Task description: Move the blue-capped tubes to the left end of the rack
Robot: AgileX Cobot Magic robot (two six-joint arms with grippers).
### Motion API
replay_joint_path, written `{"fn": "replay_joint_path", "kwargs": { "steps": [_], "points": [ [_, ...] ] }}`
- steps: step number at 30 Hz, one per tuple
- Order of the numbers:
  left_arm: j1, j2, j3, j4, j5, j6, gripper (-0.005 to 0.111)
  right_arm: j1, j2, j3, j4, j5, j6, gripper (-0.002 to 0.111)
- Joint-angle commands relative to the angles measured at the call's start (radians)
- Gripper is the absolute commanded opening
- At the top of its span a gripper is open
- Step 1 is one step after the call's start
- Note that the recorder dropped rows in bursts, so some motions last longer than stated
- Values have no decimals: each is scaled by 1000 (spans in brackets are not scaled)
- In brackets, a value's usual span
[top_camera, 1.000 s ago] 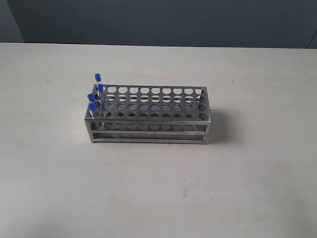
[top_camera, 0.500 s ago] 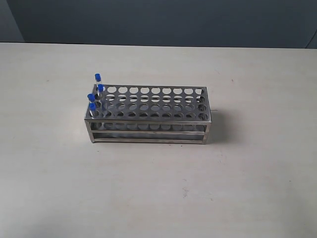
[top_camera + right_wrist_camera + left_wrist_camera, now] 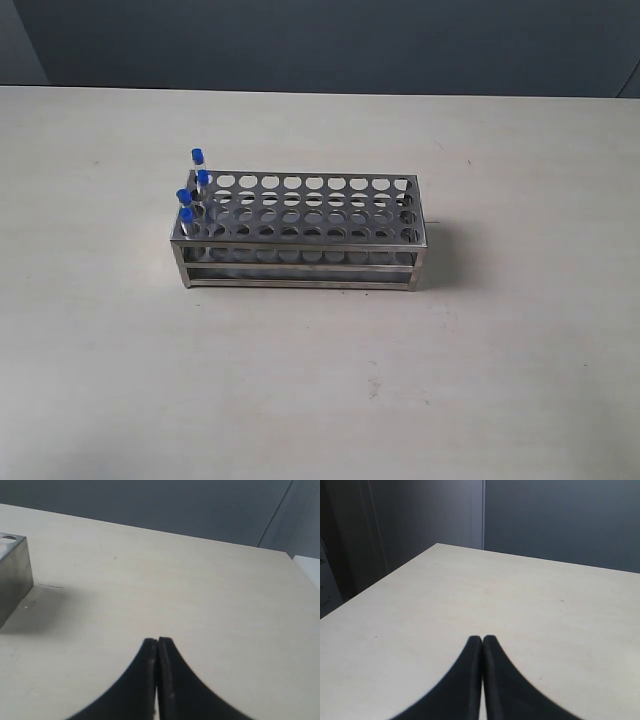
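The steel rack (image 3: 300, 235) stands in the middle of the table in the exterior view. Several blue-capped tubes (image 3: 190, 195) stand upright in the holes at its left end, one per row. Neither arm shows in the exterior view. In the left wrist view my left gripper (image 3: 482, 639) is shut with nothing between its black fingers, over bare table. In the right wrist view my right gripper (image 3: 157, 641) is shut and empty too, with one end corner of the rack (image 3: 12, 570) off to the side, well apart from it.
The pale table (image 3: 500, 350) carries only the rack. A dark grey wall (image 3: 330, 40) runs behind the far edge. The left wrist view shows a table corner (image 3: 437, 545) and a dark wall panel beyond it.
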Motion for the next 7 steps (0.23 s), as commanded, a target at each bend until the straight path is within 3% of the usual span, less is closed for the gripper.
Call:
{"fn": "replay_joint_path", "kwargs": {
  "steps": [1,7],
  "points": [
    [1,-4,-1,-1,0,-2,1,-4,-6,5,-3,-11,-2,0],
    [1,-4,-1,-1,0,-2,1,-4,-6,5,-3,-9,-2,0]
  ]
}}
